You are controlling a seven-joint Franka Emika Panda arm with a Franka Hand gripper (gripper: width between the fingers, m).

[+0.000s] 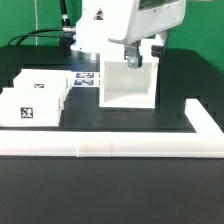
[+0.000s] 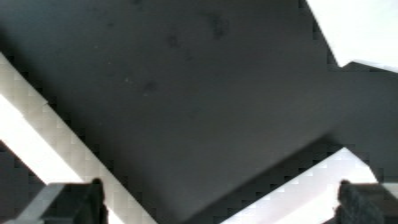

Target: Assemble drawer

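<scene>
The large hollow white drawer shell (image 1: 128, 88) stands upright in the middle of the black table, its open side facing the front. Two smaller flat white boxes with tags lie close together at the exterior view's left, one (image 1: 25, 108) in front of the other (image 1: 48, 82). My gripper (image 1: 142, 55) hangs above the table in front of the shell, open and empty. In the wrist view my gripper (image 2: 217, 210) shows both fingertips (image 2: 71, 205) wide apart, with mostly the dark table and some white edges in view.
A long low white border rail (image 1: 130, 147) runs along the front and turns back at the exterior view's right. The marker board (image 1: 86, 78) lies flat between the small boxes and the shell. The arm's base stands behind the shell.
</scene>
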